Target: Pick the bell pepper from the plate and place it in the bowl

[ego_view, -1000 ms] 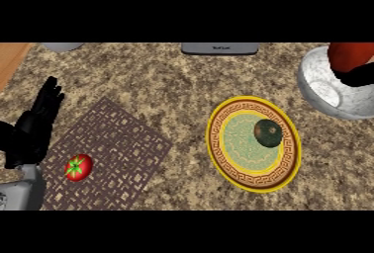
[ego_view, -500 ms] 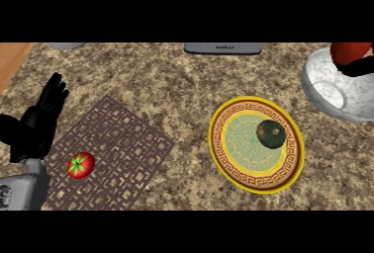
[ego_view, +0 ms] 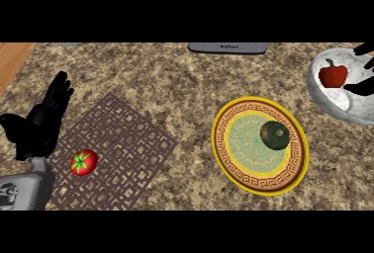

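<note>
Released since the earlier frame, the red bell pepper (ego_view: 333, 76) is seen in the white marble bowl (ego_view: 330, 104) at 2 o'clock; right robot hand (ego_view: 363, 88) is opened, empty.

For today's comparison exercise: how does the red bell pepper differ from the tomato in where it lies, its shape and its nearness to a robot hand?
The bell pepper lies in the white bowl; the tomato lies on the brown mat. The bell pepper is blocky with a dark stem; the tomato is round with a green leafy top. The right robot hand is beside the bell pepper; the left robot hand rests beside the tomato. Both are red.
</note>
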`<action>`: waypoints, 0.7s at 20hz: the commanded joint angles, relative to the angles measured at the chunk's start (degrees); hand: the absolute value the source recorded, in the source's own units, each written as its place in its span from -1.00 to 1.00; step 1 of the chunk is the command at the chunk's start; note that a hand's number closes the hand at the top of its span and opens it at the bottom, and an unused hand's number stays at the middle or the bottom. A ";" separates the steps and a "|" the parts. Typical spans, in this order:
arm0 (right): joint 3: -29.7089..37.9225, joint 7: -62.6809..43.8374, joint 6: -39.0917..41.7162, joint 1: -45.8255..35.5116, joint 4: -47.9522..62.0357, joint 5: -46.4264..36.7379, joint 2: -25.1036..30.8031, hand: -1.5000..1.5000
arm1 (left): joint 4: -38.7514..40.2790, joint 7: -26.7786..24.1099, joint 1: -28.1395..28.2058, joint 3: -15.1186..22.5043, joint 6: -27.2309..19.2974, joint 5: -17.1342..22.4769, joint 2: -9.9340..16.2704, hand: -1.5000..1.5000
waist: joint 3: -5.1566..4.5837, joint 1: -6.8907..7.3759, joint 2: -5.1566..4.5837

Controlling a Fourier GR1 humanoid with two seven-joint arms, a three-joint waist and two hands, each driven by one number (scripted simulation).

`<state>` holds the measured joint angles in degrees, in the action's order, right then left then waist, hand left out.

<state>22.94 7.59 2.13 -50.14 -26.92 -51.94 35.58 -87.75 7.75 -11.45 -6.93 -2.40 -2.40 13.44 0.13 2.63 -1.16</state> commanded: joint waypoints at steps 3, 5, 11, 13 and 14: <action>3.34 10.40 1.20 -0.55 8.69 3.71 0.73 -1.00 | -0.30 -2.42 1.76 -0.14 1.40 0.53 0.17 0.00 | 0.07 0.19 0.01; 7.32 11.46 4.52 -2.70 9.76 7.63 3.40 -1.00 | 0.30 0.85 -0.36 -0.67 1.47 0.81 1.02 0.00 | 0.14 0.15 -0.14; 23.30 14.33 8.21 -4.64 10.68 24.03 4.93 -1.00 | 1.87 -2.17 0.86 -0.31 -0.34 -0.47 -0.75 0.00 | 0.18 -1.56 -0.02; 26.05 14.01 11.17 -3.78 12.41 26.64 8.19 -1.00 | 0.55 -1.43 1.54 -0.76 -0.30 -0.30 -0.23 0.00 | 0.17 -0.96 0.08; 26.82 13.60 13.32 -3.47 13.18 27.43 10.29 -1.00 | 0.09 -0.06 0.38 -1.30 0.35 0.47 0.57 0.00 | 0.17 -0.94 0.11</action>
<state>44.16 20.54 11.30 -54.05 -16.05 -30.10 41.90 -87.57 6.91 -10.37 -7.66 -2.15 -2.25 13.53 0.29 1.76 -1.01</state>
